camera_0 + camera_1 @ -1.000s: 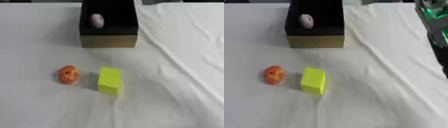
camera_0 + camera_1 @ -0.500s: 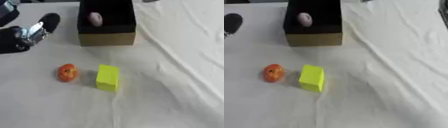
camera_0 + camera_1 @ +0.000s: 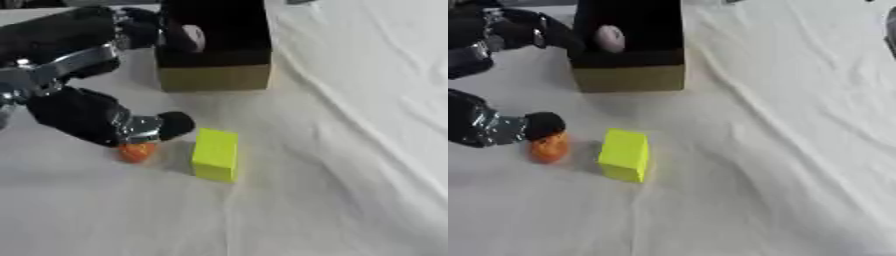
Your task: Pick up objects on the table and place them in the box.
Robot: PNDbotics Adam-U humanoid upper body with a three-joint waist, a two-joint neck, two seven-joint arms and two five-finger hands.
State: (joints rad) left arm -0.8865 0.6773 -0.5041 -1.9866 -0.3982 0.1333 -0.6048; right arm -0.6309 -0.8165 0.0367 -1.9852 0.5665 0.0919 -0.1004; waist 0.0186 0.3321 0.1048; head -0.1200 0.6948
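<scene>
My left hand [image 3: 70, 107] reaches in from the left and is open. Its thumb tip [image 3: 175, 125] hovers high above the table, in front of a small orange round object [image 3: 549, 148], partly covering it, while its fingers [image 3: 136, 30] stretch toward the left side of the box. A yellow block [image 3: 215, 154] stands on the white cloth just right of the orange object, apart from the hand. The black box with a tan front wall [image 3: 214, 77] sits at the top centre, with a pale egg-shaped object [image 3: 610, 38] inside. My right hand shows only as a sliver at the right edge of the right eye view.
A white wrinkled cloth [image 3: 350, 150] covers the table, with a long fold running diagonally down the right side. A dark sliver [image 3: 891, 30] shows at the right edge of the right eye view.
My left hand has come in from the upper left and dropped over the orange object, its thumb still well clear of it. The block, box and egg shape stay put.
</scene>
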